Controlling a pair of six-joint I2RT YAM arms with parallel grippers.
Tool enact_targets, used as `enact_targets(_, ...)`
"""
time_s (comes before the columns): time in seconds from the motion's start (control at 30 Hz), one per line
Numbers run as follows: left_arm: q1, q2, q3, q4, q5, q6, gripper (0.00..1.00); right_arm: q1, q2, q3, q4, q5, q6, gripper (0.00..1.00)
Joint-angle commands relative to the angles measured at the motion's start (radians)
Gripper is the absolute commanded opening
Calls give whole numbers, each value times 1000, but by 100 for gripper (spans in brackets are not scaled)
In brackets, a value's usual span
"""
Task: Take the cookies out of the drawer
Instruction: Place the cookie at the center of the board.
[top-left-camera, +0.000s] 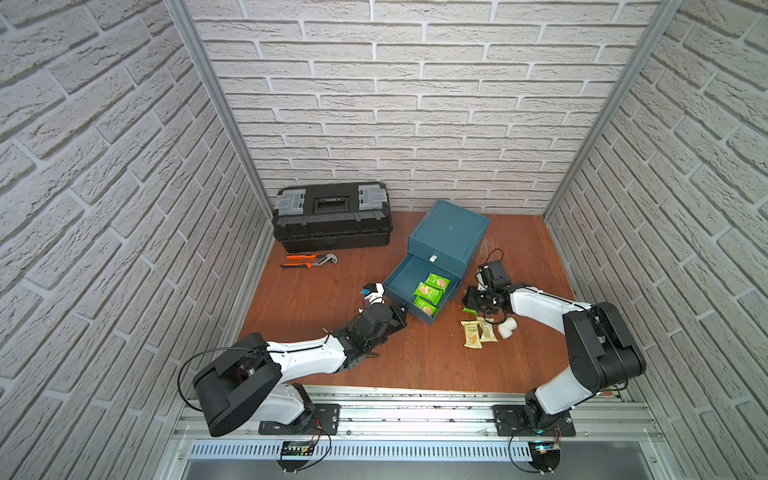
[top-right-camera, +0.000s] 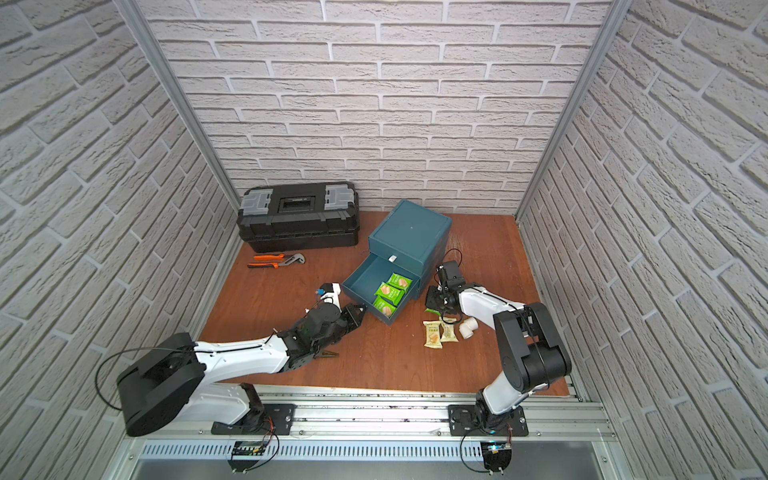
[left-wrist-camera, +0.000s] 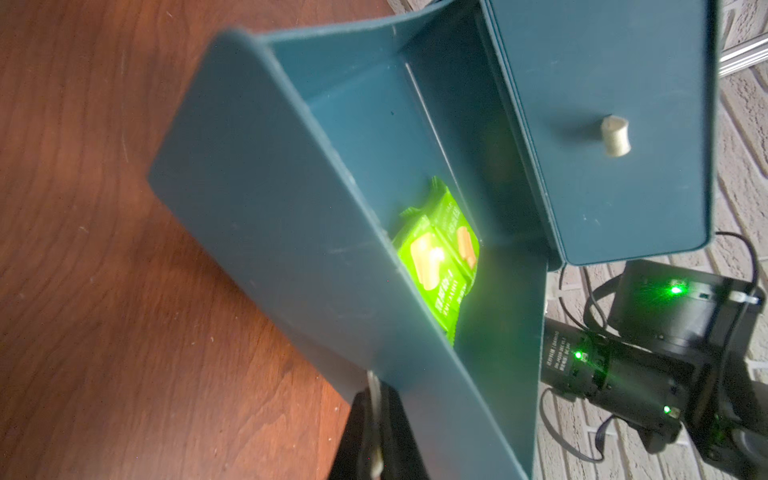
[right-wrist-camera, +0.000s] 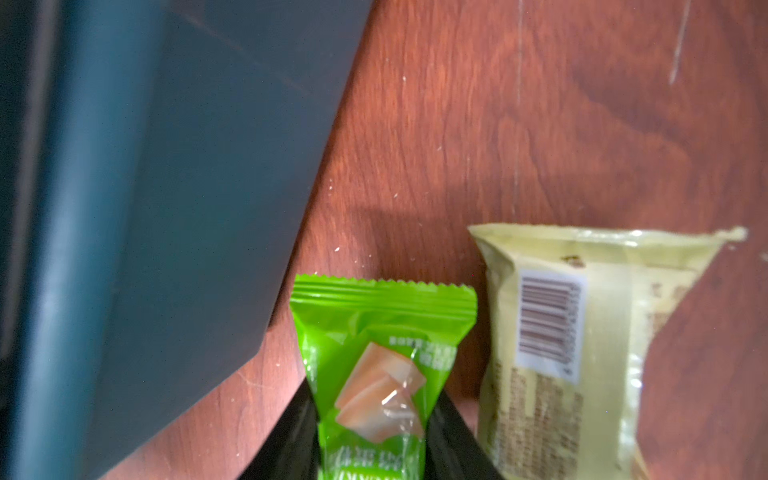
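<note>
Beside the open teal drawer (top-left-camera: 401, 272), the right hand (right-wrist-camera: 376, 390) opens around a green packet (right-wrist-camera: 374, 332), its lower end cut off. The print is too blurred to read. Three green cookies (top-left-camera: 430, 293) lie in the drawer. Two cream packets (top-left-camera: 473, 332) lie on the counter (top-left-camera: 311, 299), one showing a barcode (right-wrist-camera: 548, 324). The left hand (top-left-camera: 401, 316) sits closed at the drawer's front, fingertips hidden.
</note>
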Motion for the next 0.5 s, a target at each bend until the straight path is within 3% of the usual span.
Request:
enact_targets(0.0,8,4,22,35,-15,16,0,-7,-10,4,29,22,-3,50)
enact_targets(0.23,8,2,22,33,-16,19,0,-17,-86,7,-30,39,-11,58)
enact_targets(0.47,8,-4,19,20,-13,38,0,-16,-357,30,-203,107,-51,56)
